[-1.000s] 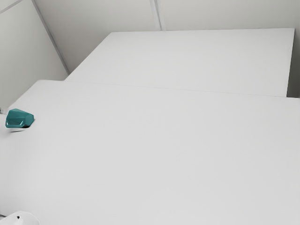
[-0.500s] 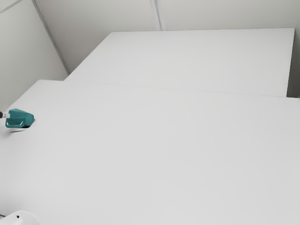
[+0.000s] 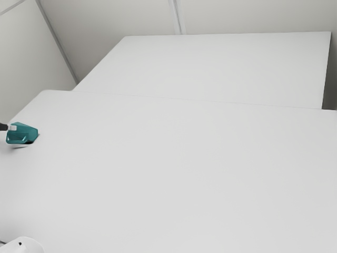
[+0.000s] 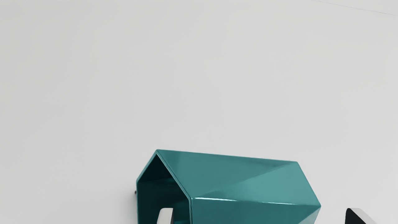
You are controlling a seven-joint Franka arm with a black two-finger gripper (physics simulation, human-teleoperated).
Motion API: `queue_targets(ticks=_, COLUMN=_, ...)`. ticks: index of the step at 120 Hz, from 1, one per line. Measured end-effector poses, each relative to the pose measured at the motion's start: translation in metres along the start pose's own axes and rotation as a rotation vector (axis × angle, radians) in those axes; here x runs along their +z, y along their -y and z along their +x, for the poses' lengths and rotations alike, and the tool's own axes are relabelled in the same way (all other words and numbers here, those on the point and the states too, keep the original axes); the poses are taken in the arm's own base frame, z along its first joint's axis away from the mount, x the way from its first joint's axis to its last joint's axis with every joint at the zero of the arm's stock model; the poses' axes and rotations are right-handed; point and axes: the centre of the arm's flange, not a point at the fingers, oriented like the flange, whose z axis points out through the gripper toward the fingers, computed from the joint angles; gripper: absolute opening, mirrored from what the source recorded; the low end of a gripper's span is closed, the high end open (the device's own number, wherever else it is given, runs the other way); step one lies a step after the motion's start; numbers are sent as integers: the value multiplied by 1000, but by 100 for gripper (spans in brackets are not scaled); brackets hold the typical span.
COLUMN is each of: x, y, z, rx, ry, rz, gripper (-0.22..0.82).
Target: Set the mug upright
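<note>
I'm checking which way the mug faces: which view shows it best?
The wrist view: the mug looms large, its open mouth and faceted side showing, though partly cropped. The exterior view shows it small, lying on its side.

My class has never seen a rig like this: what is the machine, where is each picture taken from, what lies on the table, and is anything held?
The machine is a robot arm ending in a two-fingered claw. The exterior view comes from a camera at the arm's side; the claw reaches in at that view's left edge. The wrist view comes from a camera on the arm's hand, so the fingertips appear along its bottom edge. A teal mug lies on its side on the white table. Nothing is held: the fingers stand apart, one by the mug's open mouth, the other beyond its opposite end.
</note>
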Motion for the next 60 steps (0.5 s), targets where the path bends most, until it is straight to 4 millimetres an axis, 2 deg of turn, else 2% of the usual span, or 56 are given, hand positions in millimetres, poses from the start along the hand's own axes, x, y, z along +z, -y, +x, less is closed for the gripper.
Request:
queue_targets(ticks=43, x=9, y=-2, z=-5, rx=3, ry=-27, rz=-58, gripper=60)
queue_targets(ticks=60, x=10, y=-3, z=-5, rx=5, ry=-35, rz=-69, gripper=52)
